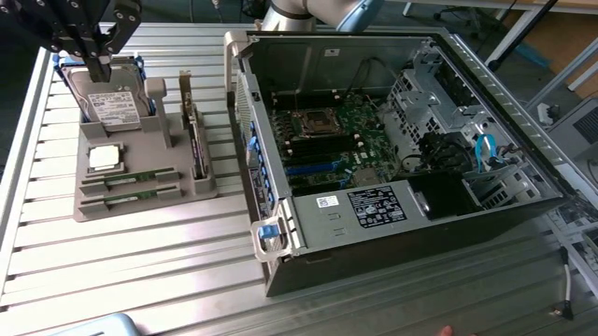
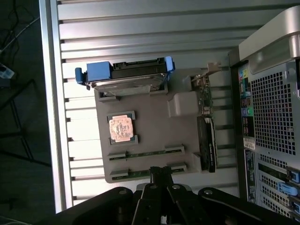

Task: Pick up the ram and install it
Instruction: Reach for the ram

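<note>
Grey moulded holder (image 1: pixel 140 143) sits on the ribbed aluminium desk (image 1: pixel 140 266), to the exterior view's left of the open computer case (image 1: pixel 374 259). In the holder lie two green sticks of memory in parallel slots. The first ram stick (image 1: pixel 126 178) is just beside the silver processor chip (image 1: pixel 105 157), and the second ram stick (image 1: pixel 126 198) is next to it at the holder's outer edge. Both are seated in their slots with grey clips at each end. A hard drive (image 1: pixel 112 105) in a blue caddy leans at the far end of the holder. A dark expansion card (image 1: pixel 195 140) stands on edge along the side nearest the case.

The hand (image 1: pixel 98 68) hangs raised over the holder with its two dark fingers pressed together. It grips nothing and touches none of the parts. In the exterior view it shows over the hard drive end. In the wrist view the joined fingertips of the hand (image 2: pixel 162 172) appear against the holder (image 2: pixel 150 136) at its edge. There they overlap the second ram stick (image 2: pixel 138 172), with the first ram stick (image 2: pixel 145 153), processor chip (image 2: pixel 123 129), hard drive (image 2: pixel 129 79) and expansion card (image 2: pixel 206 145) beyond.

Inside the case the green motherboard (image 1: pixel 341 133) lies exposed, well apart from both sticks.
</note>
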